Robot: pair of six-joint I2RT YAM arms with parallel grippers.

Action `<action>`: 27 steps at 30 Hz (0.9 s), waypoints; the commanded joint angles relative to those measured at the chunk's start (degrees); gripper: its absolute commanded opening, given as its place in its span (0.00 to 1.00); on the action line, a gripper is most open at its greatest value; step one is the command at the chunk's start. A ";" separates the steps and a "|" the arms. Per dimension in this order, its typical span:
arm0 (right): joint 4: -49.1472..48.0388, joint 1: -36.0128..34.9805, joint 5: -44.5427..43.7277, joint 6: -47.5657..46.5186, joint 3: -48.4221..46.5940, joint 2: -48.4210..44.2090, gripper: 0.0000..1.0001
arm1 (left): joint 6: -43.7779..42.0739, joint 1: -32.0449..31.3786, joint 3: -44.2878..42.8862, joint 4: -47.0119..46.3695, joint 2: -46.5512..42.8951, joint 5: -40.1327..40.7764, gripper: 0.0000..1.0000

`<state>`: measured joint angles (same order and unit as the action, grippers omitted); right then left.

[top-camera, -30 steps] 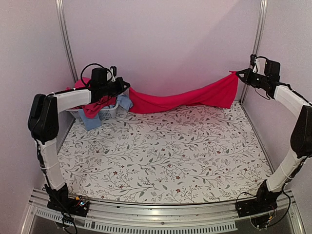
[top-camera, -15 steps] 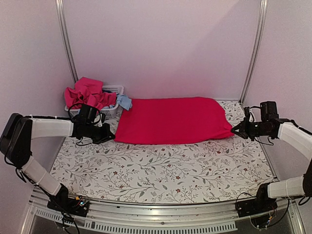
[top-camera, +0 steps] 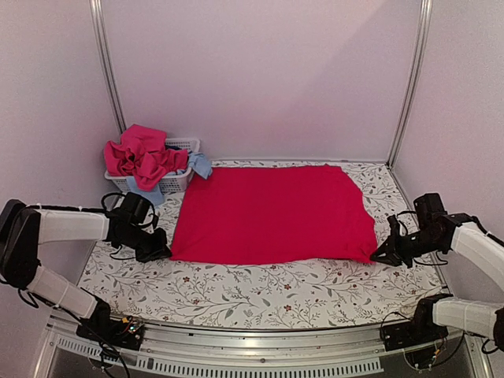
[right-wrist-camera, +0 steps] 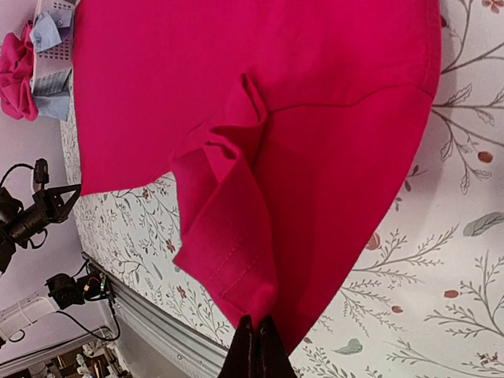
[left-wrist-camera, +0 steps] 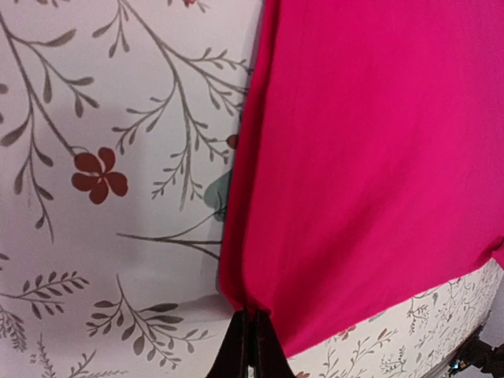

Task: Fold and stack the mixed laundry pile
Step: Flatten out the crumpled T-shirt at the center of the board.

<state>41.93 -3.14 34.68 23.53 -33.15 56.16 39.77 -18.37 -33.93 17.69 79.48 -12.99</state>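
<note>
A large bright red cloth (top-camera: 272, 213) lies spread flat on the flowered table. My left gripper (top-camera: 164, 253) is shut on its near left corner, with the red cloth (left-wrist-camera: 370, 150) pinched between the black fingertips (left-wrist-camera: 236, 346). My right gripper (top-camera: 376, 257) is shut on the near right corner, where the red cloth (right-wrist-camera: 260, 142) folds over into a hemmed flap (right-wrist-camera: 228, 244). The rest of the laundry pile (top-camera: 142, 155), pink-magenta with light blue pieces (top-camera: 201, 164), sits in and over the white basket (top-camera: 175, 183) at the back left.
Side walls stand close on both sides, with metal posts (top-camera: 106, 71) in the back corners. An aluminium rail (top-camera: 252, 346) runs along the near edge by the arm bases. The patterned table surface (top-camera: 252, 291) shows in front of the cloth.
Both grippers have come down and toward the near edge, drawing the red cloth from hanging stretched at the back to lying flat on the table.
</note>
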 commanded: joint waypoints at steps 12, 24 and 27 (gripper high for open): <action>16.02 -3.84 6.95 0.87 -1.10 -7.99 0.58 | 1.55 0.55 -2.40 13.91 -9.33 4.84 0.41; 1.62 -4.45 -2.29 -5.13 -13.91 15.75 0.63 | -1.13 -1.49 -9.70 9.37 -6.70 2.50 0.57; 0.87 -5.29 -2.87 -8.10 -16.52 21.03 0.62 | -1.23 -1.79 -10.14 7.80 -4.66 2.14 0.57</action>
<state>46.68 -7.20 33.87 19.49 -45.74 72.71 39.81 -19.16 -42.30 27.77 72.82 -10.07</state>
